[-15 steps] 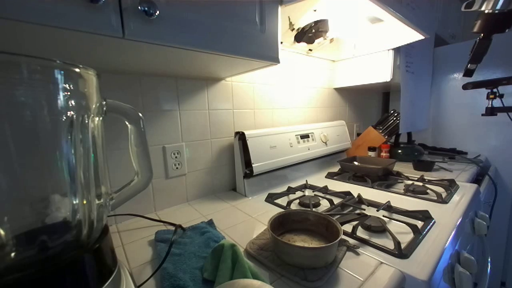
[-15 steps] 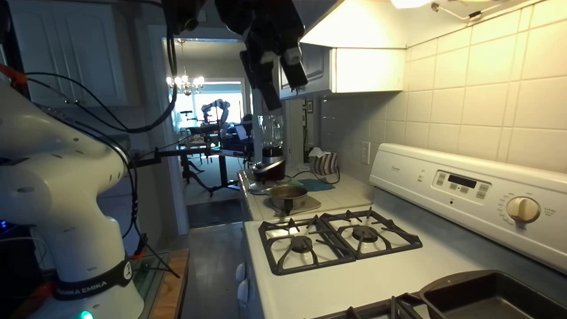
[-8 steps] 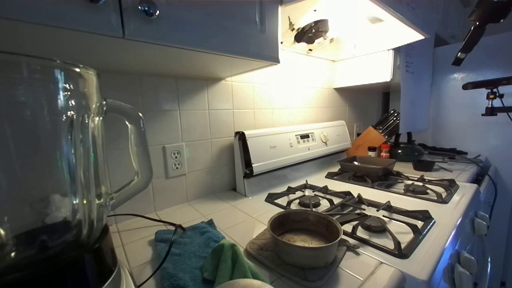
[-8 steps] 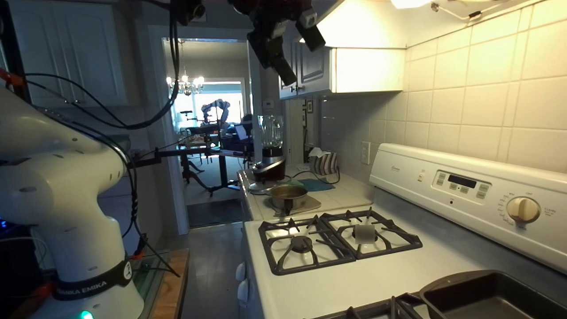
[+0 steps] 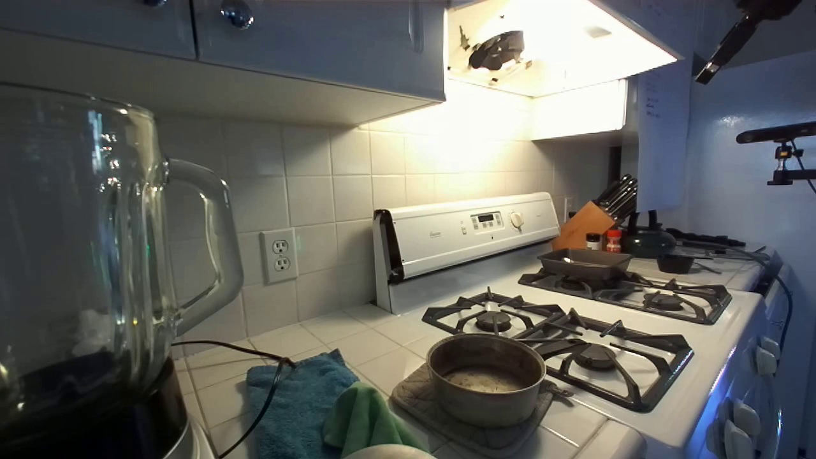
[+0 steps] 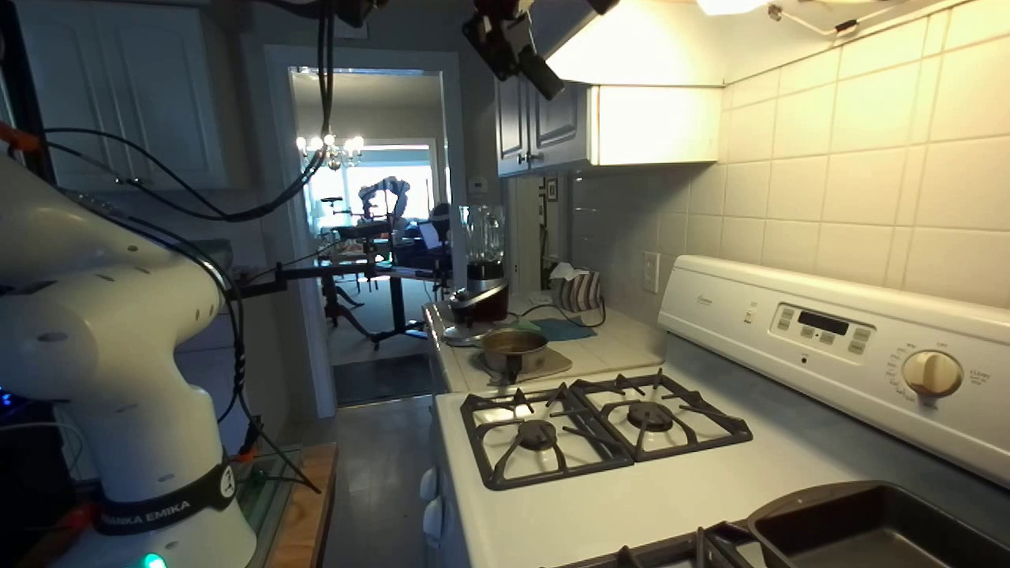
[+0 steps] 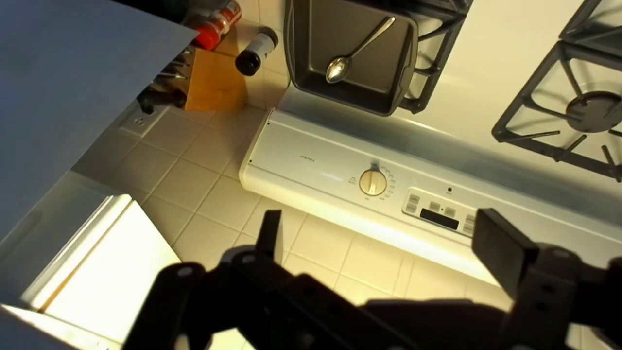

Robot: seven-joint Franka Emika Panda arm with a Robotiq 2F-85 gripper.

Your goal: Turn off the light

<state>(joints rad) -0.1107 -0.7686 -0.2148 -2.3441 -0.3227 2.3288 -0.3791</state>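
The light under the range hood (image 5: 574, 38) is on and shines on the tiles; its bright bulb (image 6: 734, 6) shows at the top of an exterior view. No switch on the hood shows. A small rocker switch (image 6: 749, 315) sits on the white stove panel (image 6: 852, 292); I cannot tell what it works. My gripper (image 7: 384, 233) is open and empty in the wrist view, its black fingers wide apart, with panel and tiles behind. In an exterior view it is at the top edge by the hood, partly cut off. One black finger (image 5: 727, 48) shows at the upper right in an exterior view.
A baking pan (image 7: 359, 48) with a spoon stands on the stove. A knife block (image 5: 581, 226) and bottles stand beyond. A hanging paper sheet (image 5: 664, 127) and wall cabinets flank the hood. A pot (image 5: 486, 382) and a blender (image 5: 127, 255) stand on the counter.
My gripper has moved up and toward the hood, leftward in one exterior view and rightward in the other. The light stays on.
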